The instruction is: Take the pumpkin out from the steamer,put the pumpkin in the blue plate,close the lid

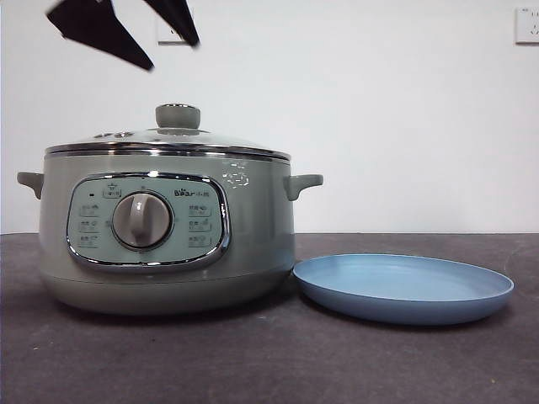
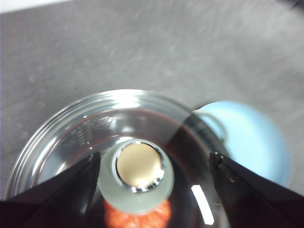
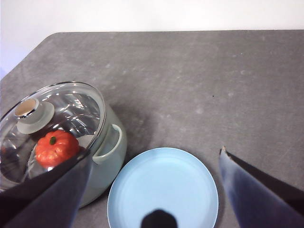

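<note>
1. Two tools are seen, both spread wide and holding nothing.
2. The left tool (image 2: 154, 164) is held above the lid (image 2: 90, 133), its jaws set to either side of the pale green knob (image 2: 137, 173) without touching it; in the front view it (image 1: 173, 55) is seen as two black tips high above the knob (image 1: 178, 116).
3. The right tool (image 3: 154, 156) is held over the blue plate (image 3: 161, 185), well above the desk (image 3: 190, 80).
4. The lid (image 1: 168, 143) is seated on the chrome rim of the steamer (image 1: 253, 227), which is closed.
5. The pumpkin (image 3: 57, 147) is found inside the steamer (image 3: 107, 161), seen through the glass of the lid (image 3: 71, 102); its orange-red body and green stem are visible beside the knob (image 3: 34, 115). From the left wrist view only an orange-red patch of it (image 2: 137, 219) is seen under the knob.
6. The blue plate (image 1: 404, 290) is laid flat on the dark grey desk (image 1: 253, 362), just beside the steamer on the side of one handle (image 1: 301, 183), with nothing on it.
</note>
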`<action>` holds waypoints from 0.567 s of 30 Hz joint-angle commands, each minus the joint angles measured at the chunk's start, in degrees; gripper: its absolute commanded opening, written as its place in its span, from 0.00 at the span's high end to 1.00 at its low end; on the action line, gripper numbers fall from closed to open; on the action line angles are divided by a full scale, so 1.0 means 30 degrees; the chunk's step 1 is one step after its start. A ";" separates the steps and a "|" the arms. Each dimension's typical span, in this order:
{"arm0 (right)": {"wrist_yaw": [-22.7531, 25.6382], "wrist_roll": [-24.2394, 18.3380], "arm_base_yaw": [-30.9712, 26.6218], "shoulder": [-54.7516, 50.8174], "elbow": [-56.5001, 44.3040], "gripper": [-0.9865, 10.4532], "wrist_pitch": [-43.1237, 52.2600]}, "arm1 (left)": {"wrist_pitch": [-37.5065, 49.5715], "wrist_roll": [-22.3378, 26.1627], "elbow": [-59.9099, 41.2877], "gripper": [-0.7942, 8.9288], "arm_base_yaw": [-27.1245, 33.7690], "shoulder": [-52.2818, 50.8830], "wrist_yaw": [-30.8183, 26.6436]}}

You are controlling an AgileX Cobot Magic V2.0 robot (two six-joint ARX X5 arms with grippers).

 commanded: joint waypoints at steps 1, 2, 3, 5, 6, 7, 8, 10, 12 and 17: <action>-0.0022 0.0131 0.0051 0.0029 0.0036 0.53 -0.0109 | 0.0095 0.0627 -0.0029 0.52 -0.0452 0.0874 -0.1005; -0.0022 0.0131 0.0051 0.0029 0.0036 0.53 -0.0168 | 0.0102 0.0634 -0.0029 0.52 -0.0554 0.1137 -0.1129; -0.0015 0.0124 0.0051 0.0029 0.0036 0.53 -0.0248 | 0.0109 0.0656 -0.0029 0.52 -0.0612 0.1435 -0.1224; -0.0015 0.0124 0.0051 0.0029 0.0036 0.53 -0.0313 | 0.0124 0.0692 -0.0029 0.52 -0.0685 0.1887 -0.1515; -0.0015 0.0124 0.0051 0.0029 0.0036 0.53 -0.0335 | 0.0102 0.0729 -0.0029 0.52 -0.0714 0.2047 -0.1683; -0.0015 0.0124 0.0051 0.0029 0.0036 0.53 -0.0364 | 0.0102 0.0758 -0.0029 0.52 -0.0721 0.2208 -0.1668; -0.0015 0.0124 0.0051 0.0029 0.0036 0.53 -0.0379 | 0.0109 0.0758 -0.0029 0.52 -0.0721 0.2353 -0.1639; -0.0015 0.0124 0.0051 0.0029 0.0036 0.53 -0.0379 | 0.0109 0.0765 -0.0029 0.52 -0.0721 0.2550 -0.1639; -0.0015 0.0124 0.0051 0.0029 0.0036 0.53 -0.0379 | 0.0124 0.0765 -0.0029 0.52 -0.0721 0.2659 -0.1610; -0.0015 0.0124 0.0051 0.0029 0.0036 0.53 -0.0379 | 0.0109 0.0845 -0.0029 0.54 -0.0721 0.2688 -0.1603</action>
